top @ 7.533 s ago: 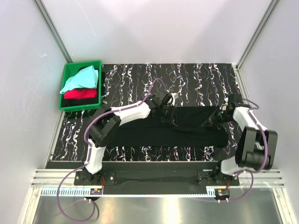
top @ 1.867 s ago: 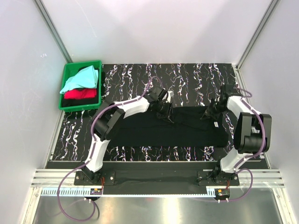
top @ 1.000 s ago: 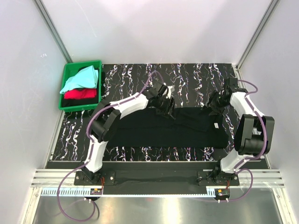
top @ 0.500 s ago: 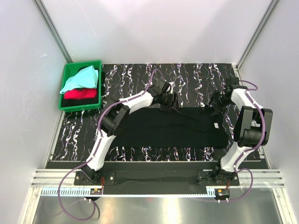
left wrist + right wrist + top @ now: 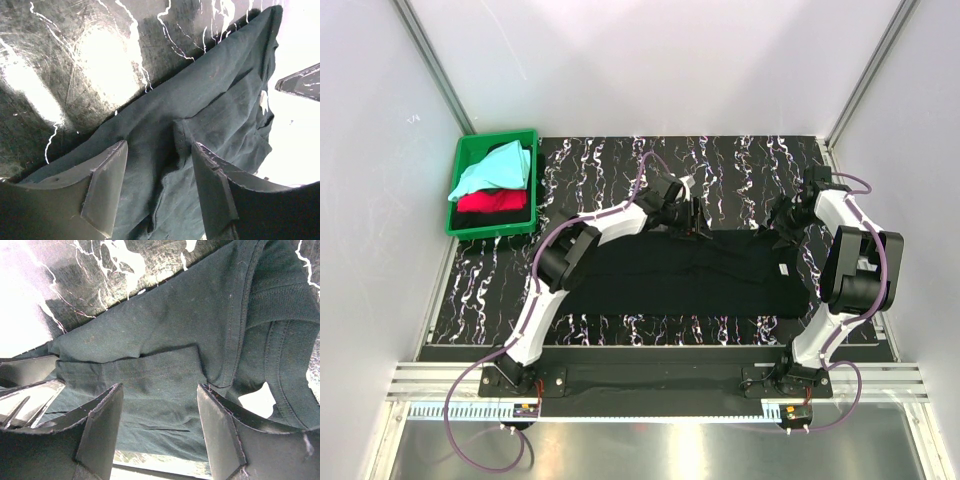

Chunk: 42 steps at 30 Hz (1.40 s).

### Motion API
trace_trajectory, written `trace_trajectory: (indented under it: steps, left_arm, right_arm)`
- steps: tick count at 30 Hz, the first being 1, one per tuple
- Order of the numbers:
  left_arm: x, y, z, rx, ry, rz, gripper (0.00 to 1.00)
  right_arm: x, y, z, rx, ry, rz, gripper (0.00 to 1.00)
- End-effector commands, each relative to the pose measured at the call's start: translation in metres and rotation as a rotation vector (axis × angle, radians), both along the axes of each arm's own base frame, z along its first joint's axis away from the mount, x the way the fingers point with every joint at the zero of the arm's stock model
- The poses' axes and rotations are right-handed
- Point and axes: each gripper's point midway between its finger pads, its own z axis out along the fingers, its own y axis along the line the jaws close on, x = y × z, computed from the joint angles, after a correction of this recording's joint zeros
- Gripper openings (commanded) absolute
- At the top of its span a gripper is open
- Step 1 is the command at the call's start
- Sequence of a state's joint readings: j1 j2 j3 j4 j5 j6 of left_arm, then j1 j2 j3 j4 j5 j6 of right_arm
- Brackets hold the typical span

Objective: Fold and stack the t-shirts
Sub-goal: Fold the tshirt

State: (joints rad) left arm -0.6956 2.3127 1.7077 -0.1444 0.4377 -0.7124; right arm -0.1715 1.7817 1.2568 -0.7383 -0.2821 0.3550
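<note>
Now hovering at the far edge of the black tee (image 5: 690,275) rather than mid-cloth, left gripper (image 5: 159,147) and right gripper (image 5: 160,390) spread wide and empty, suggesting a completed lengthwise fold.

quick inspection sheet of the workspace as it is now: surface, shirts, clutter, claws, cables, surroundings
Surface: black tabletop with white streaks, bare along the far side.
Job's things: large black cloth t-shirt spread in a long band across the table, small white neck label at its right end; pale aqua t-shirt and red t-shirt bunched in the green plastic crate at the far left corner.
Clutter: nothing seen.
Grippers: left claw open over the shirt's far edge; right claw open over the collar end.
Cables: purple cables loop along both arms.
Surroundings: white walls on three sides.
</note>
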Motion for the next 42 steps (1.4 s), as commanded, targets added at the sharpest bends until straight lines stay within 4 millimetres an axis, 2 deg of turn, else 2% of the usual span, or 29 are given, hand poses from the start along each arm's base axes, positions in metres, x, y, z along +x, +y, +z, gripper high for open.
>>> trace_trajectory:
  steps: [1,4,6,8,9,12,18,22,26,29,35,38,41,42]
  left_arm:
    - [0.007,-0.014,0.043,-0.101,-0.063,-0.004,0.61]
    - [0.003,-0.018,0.037,-0.112,-0.029,-0.021,0.61]
    - [0.002,-0.023,0.040,-0.136,-0.031,-0.028,0.55]
    - [0.002,-0.024,0.043,-0.147,-0.035,-0.024,0.51]
    - [0.002,-0.025,0.046,-0.153,-0.043,-0.023,0.48]
    - [0.004,-0.027,0.050,-0.162,-0.045,-0.021,0.47]
    - [0.001,-0.032,0.044,-0.178,-0.010,-0.022,0.47]
    - [0.000,-0.032,0.040,-0.178,0.013,-0.012,0.42]
    - [0.006,-0.037,0.046,-0.211,-0.004,-0.004,0.35]
    - [0.009,-0.040,0.051,-0.220,-0.012,0.000,0.34]
    - [0.009,-0.040,0.047,-0.215,0.005,0.008,0.30]
    - [0.009,-0.039,0.047,-0.215,0.004,0.011,0.28]
    - [0.010,-0.039,0.049,-0.215,-0.001,0.014,0.24]
    - [0.011,-0.039,0.050,-0.215,-0.003,0.015,0.23]
  right_arm:
    - [0.006,-0.002,0.006,0.008,-0.021,0.007,0.68]
    - [0.006,-0.004,0.002,-0.006,-0.013,0.004,0.67]
    - [0.007,-0.006,-0.002,-0.008,-0.002,0.004,0.66]
    - [0.007,-0.006,-0.005,-0.010,0.007,0.006,0.62]
    - [0.007,-0.007,-0.008,-0.011,0.012,0.007,0.56]
    - [0.007,-0.012,-0.012,-0.031,0.023,0.002,0.51]
    - [0.008,-0.023,-0.020,-0.053,0.042,-0.012,0.50]
    - [0.012,-0.021,-0.022,-0.034,0.040,-0.008,0.49]
    - [0.014,-0.018,-0.025,-0.019,0.043,-0.004,0.45]
    - [0.015,-0.019,-0.028,-0.018,0.047,-0.007,0.43]
    - [0.015,-0.018,-0.034,-0.007,0.059,-0.006,0.40]
    - [0.017,-0.018,-0.034,-0.010,0.056,-0.007,0.29]
    - [0.019,-0.021,-0.029,-0.020,0.041,-0.011,0.14]
    - [0.019,-0.021,-0.026,-0.025,0.035,-0.013,0.06]
